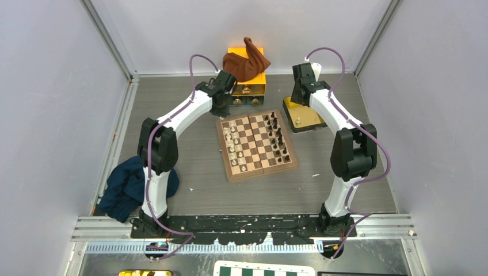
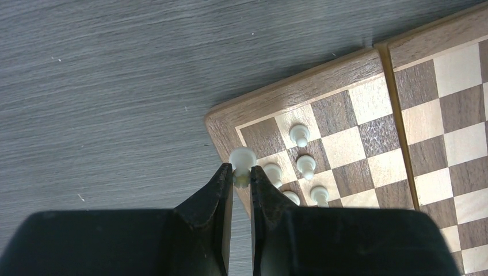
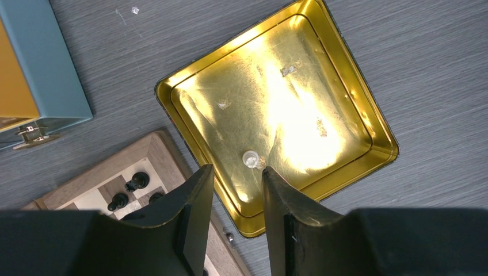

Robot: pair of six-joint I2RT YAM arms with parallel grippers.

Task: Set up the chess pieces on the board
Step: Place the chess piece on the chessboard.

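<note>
The board (image 1: 262,171) lies mid-table, with cream-white chess pieces (image 1: 233,144) in rows on its left side and dark ones (image 1: 278,138) on its right. My left gripper (image 2: 241,170) is shut on a white piece (image 2: 242,158), held over the board's corner edge (image 2: 221,123) next to standing white pawns (image 2: 299,135). Over the near rim of the gold tray (image 3: 357,109) my right gripper (image 3: 237,169) is open with nothing in it. Just beyond its fingertips, one white piece (image 3: 251,158) lies in the tray. Dark pieces (image 3: 137,181) stand on the nearby board corner.
An orange drawer box (image 1: 256,80) with a brown cloth (image 1: 244,62) on it stands behind the board. A dark blue cloth (image 1: 124,187) lies by the left arm's base. A green-and-white checkered board (image 1: 262,269) pokes in at the bottom edge. White walls enclose the table.
</note>
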